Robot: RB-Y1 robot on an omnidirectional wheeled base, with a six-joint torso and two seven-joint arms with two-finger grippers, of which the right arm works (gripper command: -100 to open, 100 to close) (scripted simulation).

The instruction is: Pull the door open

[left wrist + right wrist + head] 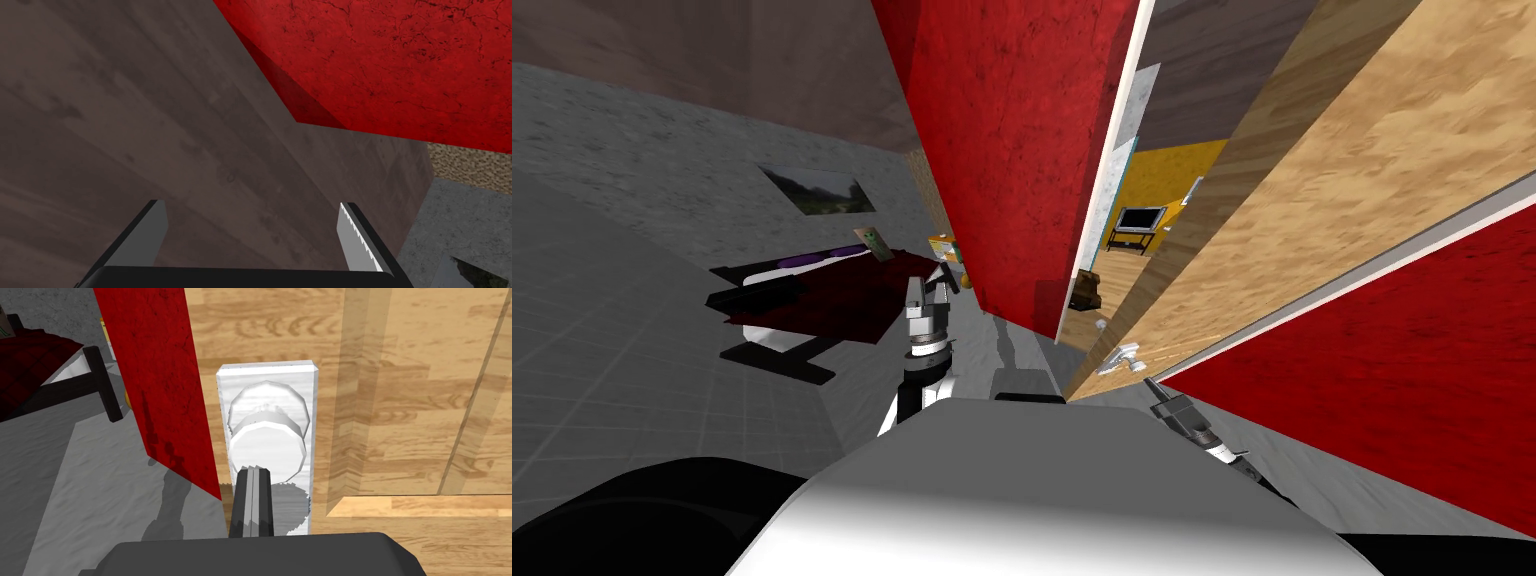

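Note:
The light wooden door (1312,190) stands partly open at my right, its panel (400,413) close ahead in the right wrist view. A white round knob (267,438) on a white plate (267,373) sits near the door's free edge, small in the head view as the knob (1122,358). My right gripper (253,475) is shut with nothing between its fingers, its tip right at the knob's rim; from the head it shows as the right gripper (1153,389) just short of the knob. My left gripper (930,292) is raised in front of my chest, its fingers (155,225) standing open and empty.
A red wall (1012,150) edges the doorway on the left and another red wall (1392,380) runs on the right. Through the gap, a room with a yellow wall (1162,180). A bed with a dark red cover (802,300) stands to my left on the grey floor.

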